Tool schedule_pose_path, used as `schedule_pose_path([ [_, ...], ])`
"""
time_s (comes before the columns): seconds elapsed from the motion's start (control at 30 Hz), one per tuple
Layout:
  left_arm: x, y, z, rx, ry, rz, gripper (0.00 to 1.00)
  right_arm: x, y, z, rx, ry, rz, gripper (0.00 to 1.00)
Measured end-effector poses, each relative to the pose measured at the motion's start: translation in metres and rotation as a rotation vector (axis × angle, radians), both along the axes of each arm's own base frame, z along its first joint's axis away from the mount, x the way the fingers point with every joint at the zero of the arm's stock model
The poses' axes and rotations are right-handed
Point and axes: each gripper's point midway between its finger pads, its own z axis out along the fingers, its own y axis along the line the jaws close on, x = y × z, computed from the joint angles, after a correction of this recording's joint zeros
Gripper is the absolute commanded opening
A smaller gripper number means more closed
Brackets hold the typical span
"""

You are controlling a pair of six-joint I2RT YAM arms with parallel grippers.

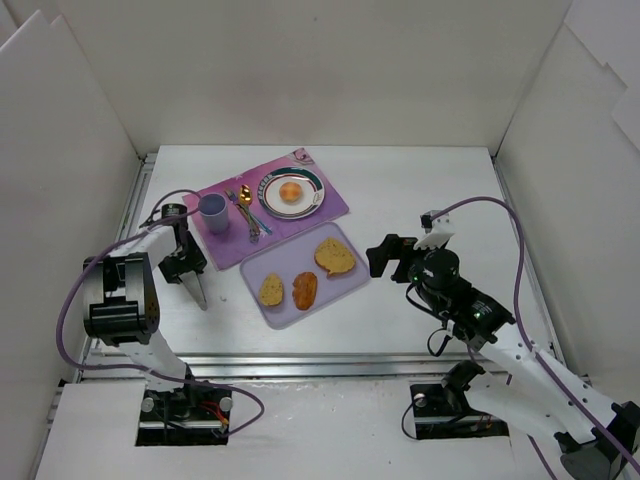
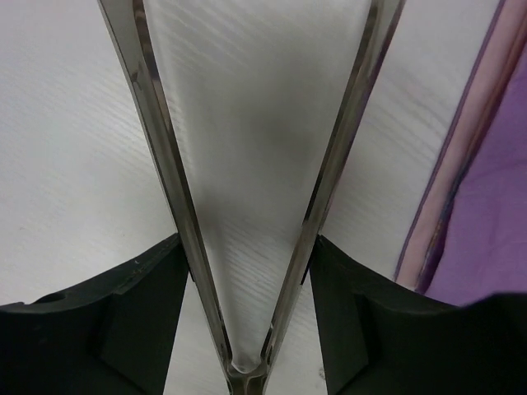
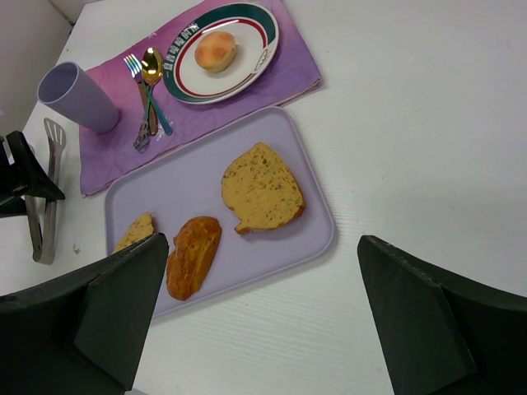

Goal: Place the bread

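Steel tongs (image 2: 247,374) fill the left wrist view; the bread (image 1: 290,192) shows overhead.

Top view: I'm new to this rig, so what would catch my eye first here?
A small bun on a striped plate, on the purple mat at the far centre. Just nearer, a lilac tray carries three bread pieces. At left, the left gripper grips metal tongs.
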Motion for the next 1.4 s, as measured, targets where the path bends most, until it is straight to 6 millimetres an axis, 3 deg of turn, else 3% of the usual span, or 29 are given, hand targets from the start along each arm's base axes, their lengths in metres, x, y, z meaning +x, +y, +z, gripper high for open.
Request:
schedule_pose_path([
  [0.37, 0.015, 0.0, 0.0, -0.001, -0.049, -0.035, 0.69, 0.0, 0.0, 0.0, 0.0, 0.0, 0.0, 0.98],
  [0.67, 0.014, -0.001, 0.002, -0.002, -0.049, -0.03, 0.74, -0.001, 0.0, 0.002, 0.004, -0.005, 0.001, 0.98],
  [0.7, 0.013, -0.001, 0.003, -0.002, -0.049, -0.027, 0.76, -0.001, 0.0, 0.002, 0.004, -0.005, 0.001, 0.98],
  [0.73, 0.012, 0.0, 0.005, -0.001, -0.05, -0.024, 0.85, -0.001, 0.0, 0.002, 0.005, -0.006, 0.001, 0.98],
  [0.87, 0.009, 0.0, 0.021, 0.001, -0.077, -0.01, 0.87, -0.001, 0.0, 0.002, 0.005, -0.005, 0.001, 0.98],
  [1.03, 0.004, 0.003, 0.052, 0.022, -0.124, 0.013, 0.88, -0.001, 0.0, 0.002, 0.005, -0.006, 0.001, 0.98],
  [1.13, 0.006, 0.004, 0.08, 0.03, -0.163, 0.027, 0.88, -0.001, 0.0, 0.002, 0.005, -0.006, 0.001, 0.98],
  [1.23, 0.01, 0.002, 0.122, 0.037, -0.271, 0.023, 1.0, -0.001, 0.0, 0.002, 0.005, -0.007, 0.0, 0.98],
  [1.4, 0.0, -0.025, 0.213, 0.035, -0.529, -0.049, 1.0, -0.001, 0.0, 0.003, 0.006, -0.007, 0.002, 0.98],
])
